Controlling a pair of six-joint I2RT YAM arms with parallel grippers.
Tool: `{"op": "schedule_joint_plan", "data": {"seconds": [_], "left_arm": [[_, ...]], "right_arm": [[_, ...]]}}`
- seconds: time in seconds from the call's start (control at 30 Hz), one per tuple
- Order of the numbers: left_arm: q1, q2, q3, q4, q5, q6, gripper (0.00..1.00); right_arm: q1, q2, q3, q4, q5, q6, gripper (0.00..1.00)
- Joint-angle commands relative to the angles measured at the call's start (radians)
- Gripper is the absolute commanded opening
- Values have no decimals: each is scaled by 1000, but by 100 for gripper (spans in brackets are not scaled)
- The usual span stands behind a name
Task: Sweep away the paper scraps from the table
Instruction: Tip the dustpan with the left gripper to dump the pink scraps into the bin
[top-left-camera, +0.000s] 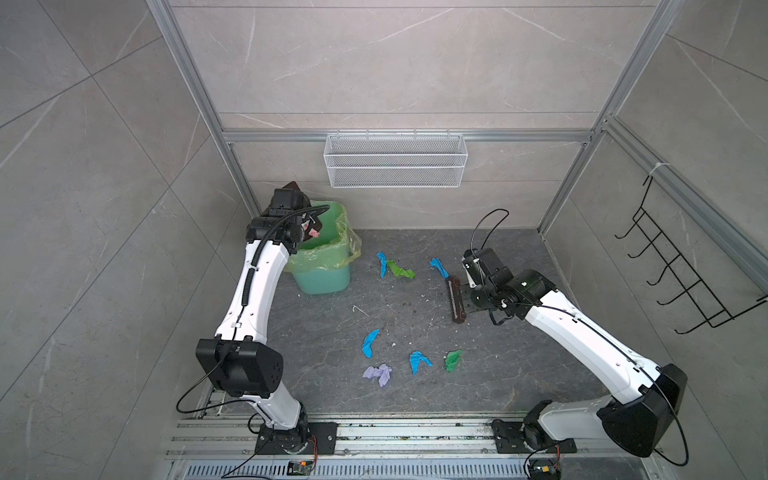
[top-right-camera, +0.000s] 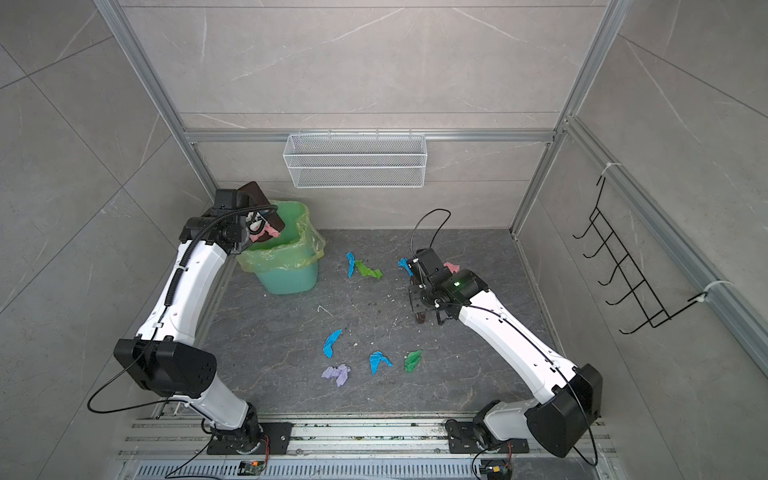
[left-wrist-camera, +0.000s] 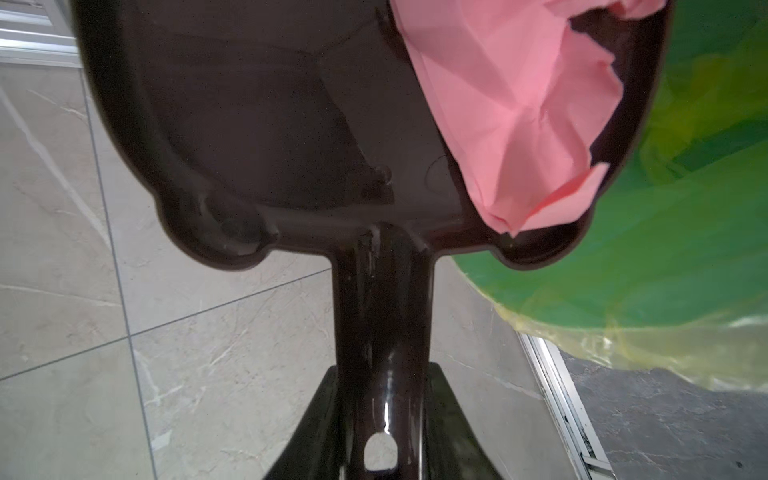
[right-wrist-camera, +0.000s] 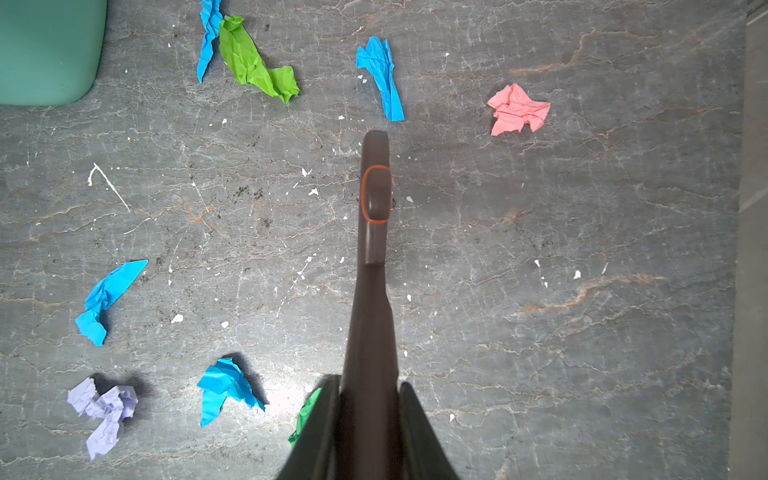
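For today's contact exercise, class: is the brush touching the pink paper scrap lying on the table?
Apart. The right wrist view shows a stretch of bare table between the brush and the pink paper scrap.

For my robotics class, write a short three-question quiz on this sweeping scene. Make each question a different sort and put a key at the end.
1. Multiple choice: what does the left gripper hold? A a sponge; B a dustpan; C a cloth.
2. True or false: the dustpan is empty.
3. Count: how many blue paper scraps lie on the table?
Key: 1 B. 2 False: a pink scrap lies in it. 3 Four.
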Motion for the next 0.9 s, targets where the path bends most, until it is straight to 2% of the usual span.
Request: {"op": "schedule_joint_plan", "data": {"seconds": [0.0, 0.37, 0.67, 0.87], "left_arm": [[-10, -63, -22, 152, -82, 86, 0], [-29, -112, -180, 499, -176, 341, 0], [-41, -136, -232, 579, -173, 387, 0], [-55, -152, -291, 716, -195, 484, 0]], "right_arm": [[-4, 6, 4, 28, -6, -5, 0], [-3, 14, 12, 36, -33, -17, 0], [-3, 20, 18, 41, -45, -23, 0], [-3, 12, 3, 43, -42, -23, 0]]}}
